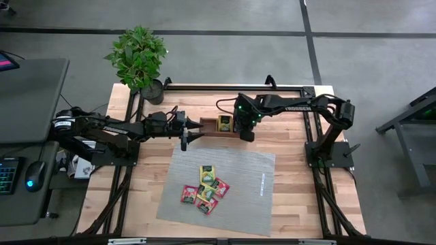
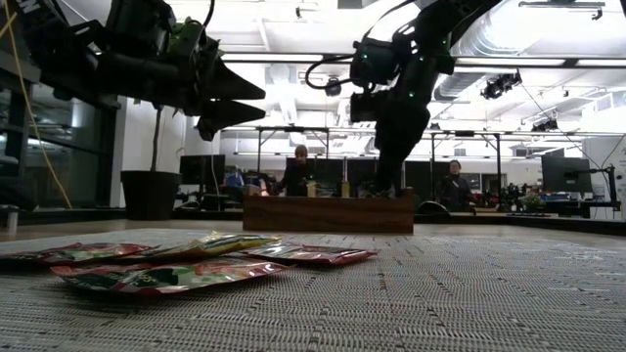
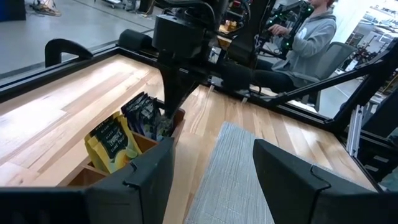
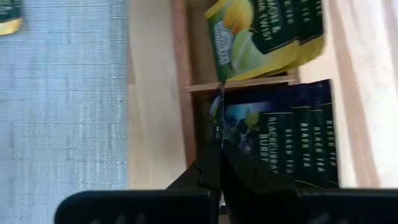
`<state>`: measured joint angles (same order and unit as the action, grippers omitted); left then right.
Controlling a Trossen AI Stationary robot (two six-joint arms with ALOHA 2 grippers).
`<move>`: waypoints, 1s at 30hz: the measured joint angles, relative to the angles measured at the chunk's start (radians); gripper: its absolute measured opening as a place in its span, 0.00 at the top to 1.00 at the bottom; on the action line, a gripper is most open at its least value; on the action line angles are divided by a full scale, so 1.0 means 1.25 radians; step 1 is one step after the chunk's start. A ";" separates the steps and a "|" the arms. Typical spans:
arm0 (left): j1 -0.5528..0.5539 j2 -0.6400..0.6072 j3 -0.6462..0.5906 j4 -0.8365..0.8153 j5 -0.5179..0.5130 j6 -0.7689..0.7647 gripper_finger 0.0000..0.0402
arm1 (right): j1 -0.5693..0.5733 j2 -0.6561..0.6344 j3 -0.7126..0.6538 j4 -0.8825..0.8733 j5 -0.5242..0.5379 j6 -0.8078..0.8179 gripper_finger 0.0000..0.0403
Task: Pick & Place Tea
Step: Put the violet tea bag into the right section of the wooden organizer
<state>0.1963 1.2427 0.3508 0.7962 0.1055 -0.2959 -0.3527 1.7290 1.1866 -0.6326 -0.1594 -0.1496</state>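
Right gripper lowered into end compartment of wooden tray, fingers clenched on upright dark sachet among others of its kind; yellow sachets standing in middle compartment. Left gripper suspended just beside opposite end of tray, fingers spread, holding nothing. Remaining red, yellow and green sachets clustered flat on grey mat, well apart from tray.

The right gripper stands down in the right end of the wooden tray, blocking it, and yellow sachets fill the middle compartment. The left gripper hovers at the tray's left end. On the grey mat, loose sachets cluster left of centre; its right half lies bare. A potted plant crowds the counter's far-left corner.
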 joint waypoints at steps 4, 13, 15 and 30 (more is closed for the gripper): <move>0.000 0.000 0.000 -0.005 0.000 0.000 0.46 | 0.000 0.000 0.001 -0.010 -0.015 0.000 1.00; 0.000 0.000 0.000 -0.005 0.015 0.001 0.46 | -0.001 0.000 0.001 -0.017 -0.016 -0.018 1.00; 0.000 0.000 0.000 -0.005 0.015 0.001 0.46 | -0.001 0.000 0.001 -0.021 -0.016 -0.031 0.99; 0.000 0.000 0.000 -0.011 0.015 0.002 0.46 | -0.001 0.000 0.017 -0.030 -0.011 -0.057 0.51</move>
<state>0.1959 1.2427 0.3508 0.7830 0.1238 -0.2935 -0.3538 1.7289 1.2074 -0.6695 -0.1738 -0.2212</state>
